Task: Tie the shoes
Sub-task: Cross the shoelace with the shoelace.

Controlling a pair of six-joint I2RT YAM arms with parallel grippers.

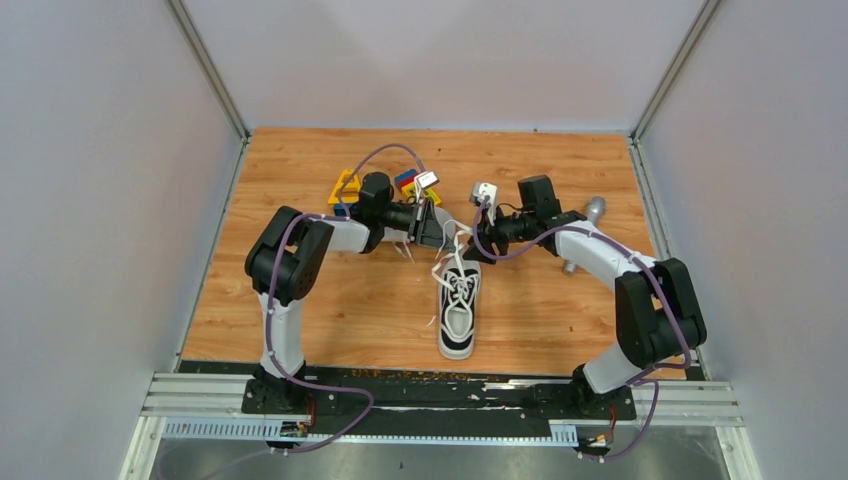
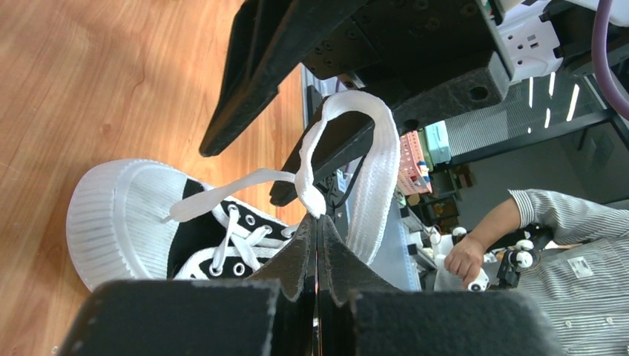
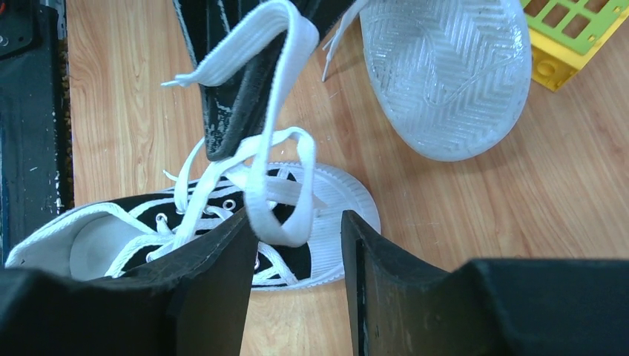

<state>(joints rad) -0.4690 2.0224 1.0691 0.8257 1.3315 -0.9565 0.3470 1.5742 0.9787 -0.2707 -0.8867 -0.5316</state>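
Note:
One black shoe (image 1: 459, 312) with a white toe cap stands upright mid-table, its white laces (image 1: 452, 258) pulled up toward both grippers. My left gripper (image 2: 317, 219) is shut on a lace (image 2: 310, 194) right at its tips. That lace loops (image 2: 374, 148) between the fingers of the right gripper. My right gripper (image 3: 297, 219) hovers above the shoe's (image 3: 348, 200) toe, open, with a lace loop (image 3: 285, 222) hanging between its fingers against the left one. The second shoe (image 3: 445, 74) lies sole-up just beyond. In the top view the grippers meet, left (image 1: 437, 228) facing right (image 1: 480, 238).
Colourful toy blocks (image 1: 345, 188) lie behind the left gripper; a yellow and green one (image 3: 571, 30) sits next to the overturned shoe. A grey metal cylinder (image 1: 590, 212) rests at the right, behind the right arm. White walls enclose the wooden table (image 1: 300, 300).

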